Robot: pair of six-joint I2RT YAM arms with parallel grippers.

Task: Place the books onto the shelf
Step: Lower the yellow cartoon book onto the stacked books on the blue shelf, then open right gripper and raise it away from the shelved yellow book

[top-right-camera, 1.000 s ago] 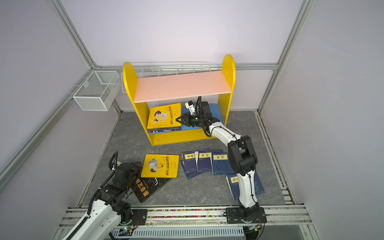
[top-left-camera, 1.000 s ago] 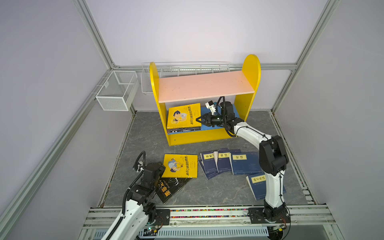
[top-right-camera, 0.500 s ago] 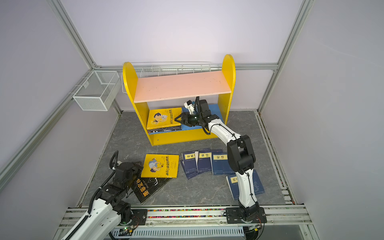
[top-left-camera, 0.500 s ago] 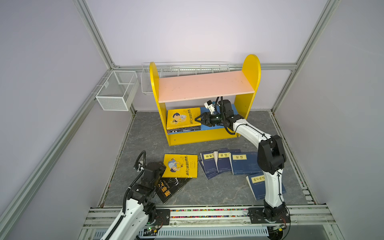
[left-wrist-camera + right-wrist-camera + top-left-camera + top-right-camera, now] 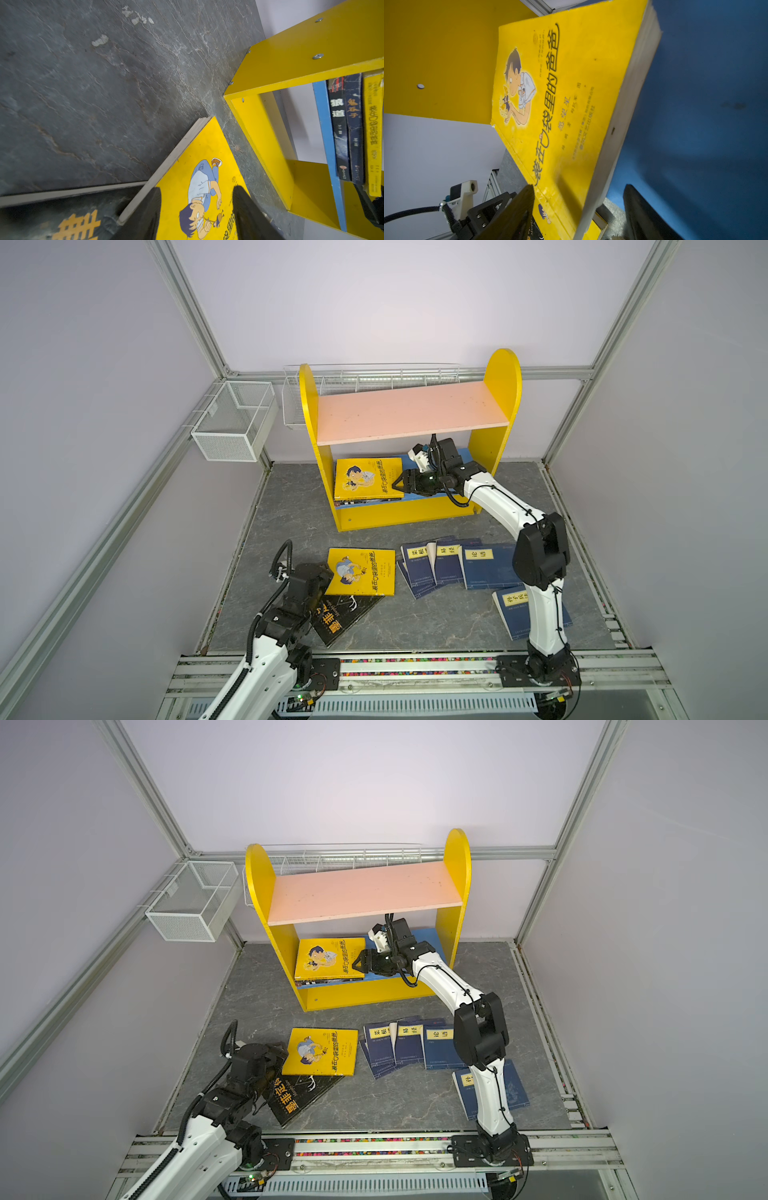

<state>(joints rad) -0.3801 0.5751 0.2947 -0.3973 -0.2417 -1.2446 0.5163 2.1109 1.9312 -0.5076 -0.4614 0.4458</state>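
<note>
The shelf [image 5: 409,412] [image 5: 365,894] stands at the back, its pink upper board bare. On its blue lower board a yellow cartoon book [image 5: 365,479] [image 5: 326,959] [image 5: 560,93] tops a small stack [image 5: 351,128]. My right gripper [image 5: 400,483] [image 5: 359,963] [image 5: 578,187] is open, with that book's right edge between its spread jaws. On the floor lie another yellow cartoon book [image 5: 361,572] [image 5: 322,1052] [image 5: 207,166], a black book [image 5: 345,618] [image 5: 297,1094] partly under it, and several navy books [image 5: 449,568] [image 5: 409,1048]. My left gripper [image 5: 320,576] [image 5: 272,1052] [image 5: 196,188] hangs open over the floor yellow book's left corner.
A white wire mesh basket [image 5: 232,423] hangs on the left wall and a long one [image 5: 374,379] runs behind the shelf. One navy book [image 5: 515,610] lies partly under the right arm. Aluminium rails [image 5: 415,664] border the grey floor.
My right gripper has opened and let go of the yellow cartoon book, which has settled flat on the shelf stack. The left arm has not moved.
</note>
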